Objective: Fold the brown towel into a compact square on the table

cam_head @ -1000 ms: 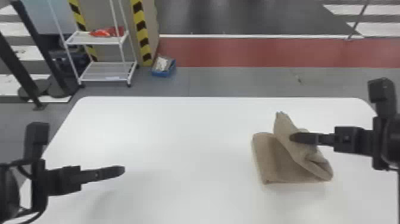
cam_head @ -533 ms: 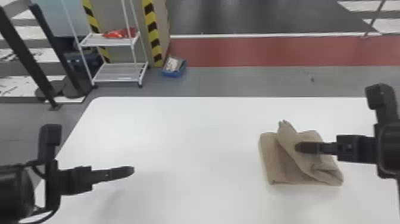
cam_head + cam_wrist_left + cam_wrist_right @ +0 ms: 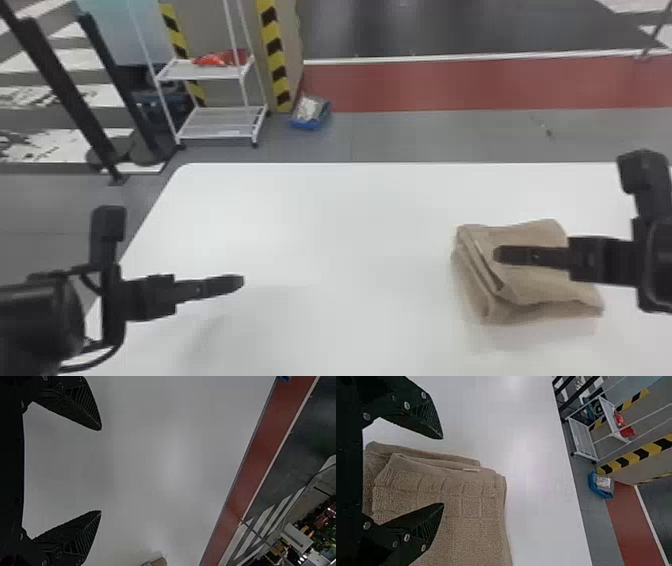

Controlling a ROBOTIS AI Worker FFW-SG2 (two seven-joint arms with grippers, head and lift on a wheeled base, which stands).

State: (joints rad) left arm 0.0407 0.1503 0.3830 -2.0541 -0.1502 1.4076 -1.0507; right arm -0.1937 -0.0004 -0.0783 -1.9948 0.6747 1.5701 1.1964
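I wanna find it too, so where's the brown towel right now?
In the head view, the brown towel lies folded on the right side of the white table, under the right gripper.

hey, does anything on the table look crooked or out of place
Just the towel, slightly: on its left side the folded layers don't line up, so lower edges peek out past the top one. I see nothing spilled.
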